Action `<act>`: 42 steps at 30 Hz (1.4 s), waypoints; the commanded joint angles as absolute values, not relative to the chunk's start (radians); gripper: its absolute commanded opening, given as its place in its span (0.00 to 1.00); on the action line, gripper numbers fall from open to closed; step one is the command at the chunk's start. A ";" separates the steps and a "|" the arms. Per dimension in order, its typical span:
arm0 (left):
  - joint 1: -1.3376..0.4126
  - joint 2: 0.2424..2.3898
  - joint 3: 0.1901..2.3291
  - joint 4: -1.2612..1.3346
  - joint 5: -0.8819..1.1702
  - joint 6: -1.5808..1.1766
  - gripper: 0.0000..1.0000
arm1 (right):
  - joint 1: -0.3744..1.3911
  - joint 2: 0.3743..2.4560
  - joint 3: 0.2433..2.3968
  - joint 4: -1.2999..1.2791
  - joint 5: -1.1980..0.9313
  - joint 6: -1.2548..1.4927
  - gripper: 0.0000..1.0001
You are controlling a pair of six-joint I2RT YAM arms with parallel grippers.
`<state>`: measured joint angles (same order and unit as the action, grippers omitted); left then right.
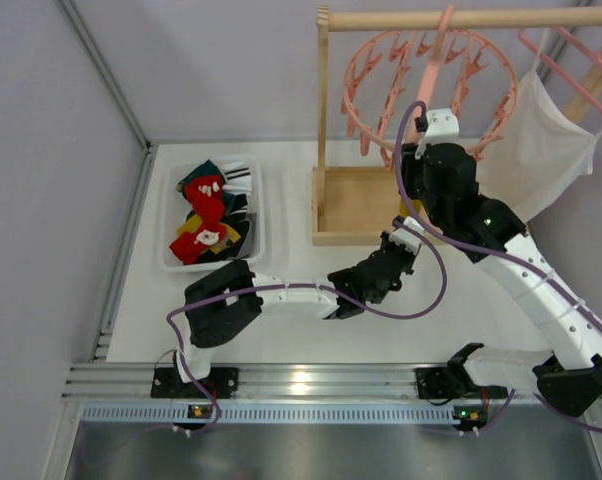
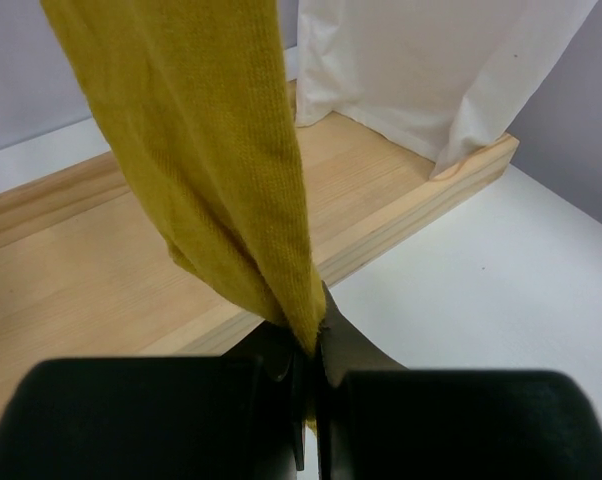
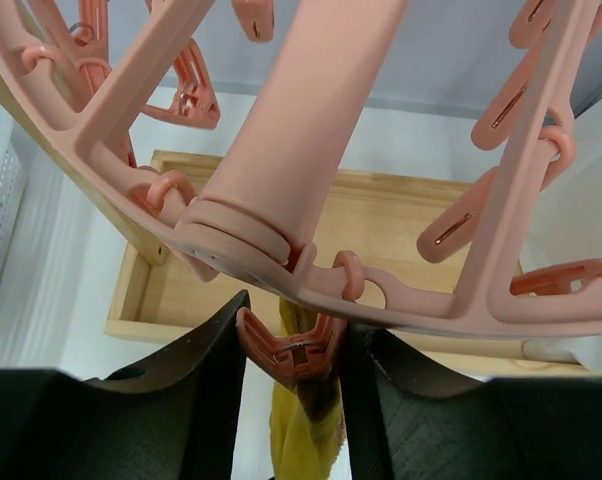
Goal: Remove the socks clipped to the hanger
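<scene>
A mustard yellow sock [image 2: 211, 150] hangs taut from above down into my left gripper [image 2: 311, 345], which is shut on its lower end just above the wooden base. The sock's top [image 3: 301, 440] is clipped in a pink peg [image 3: 291, 350] under the round pink hanger [image 3: 431, 310]. My right gripper [image 3: 293, 345] has a finger pressed against each wing of that peg. From above, the hanger [image 1: 431, 90] hangs on the rod, the right gripper [image 1: 421, 150] sits under its near rim, and the left gripper [image 1: 406, 238] is lower down. The right arm hides part of the sock there.
A white tray [image 1: 171, 265] at the left holds red, teal, yellow and striped socks. The wooden rack's base [image 1: 356, 205] and rod [image 1: 461, 18] stand at the back. A white shirt [image 1: 546, 140] on a pink hanger hangs at the right.
</scene>
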<state>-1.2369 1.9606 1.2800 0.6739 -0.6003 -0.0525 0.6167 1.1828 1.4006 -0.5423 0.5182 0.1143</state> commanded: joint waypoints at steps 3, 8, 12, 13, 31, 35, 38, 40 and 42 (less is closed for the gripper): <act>-1.241 1.902 1.267 0.736 -0.595 -0.052 0.00 | 0.581 1.167 1.411 -0.439 0.532 0.109 0.35; -1.241 1.901 1.264 0.736 -0.604 -0.051 0.00 | 0.568 1.157 1.402 -0.428 0.500 0.114 0.15; -1.241 1.894 1.249 0.736 -0.614 -0.054 0.00 | 0.568 1.143 1.388 -0.417 0.489 0.120 0.08; -1.241 1.888 1.244 0.736 -0.612 -0.060 0.00 | 0.568 1.140 1.387 -0.417 0.488 0.121 0.09; -1.239 1.453 0.842 0.563 -0.828 -0.210 0.00 | 0.548 1.042 1.316 -0.426 0.338 0.147 0.61; -1.235 1.373 0.847 0.413 -0.879 -0.231 0.00 | 0.548 0.956 1.260 -0.440 0.290 0.170 0.76; -1.217 1.298 0.871 0.240 -0.910 -0.290 0.00 | 0.546 0.870 1.195 -0.454 0.220 0.172 0.99; -1.189 1.235 0.902 0.084 -0.910 -0.352 0.00 | 0.546 0.809 1.154 -0.477 0.189 0.179 0.99; -1.155 1.197 0.928 -0.036 -0.891 -0.397 0.00 | 0.546 0.764 1.123 -0.491 0.166 0.187 0.99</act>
<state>-1.1961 1.2743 0.8623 0.1925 -0.8600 -0.2955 0.5587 0.8207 1.1538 -0.4839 0.2401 0.1661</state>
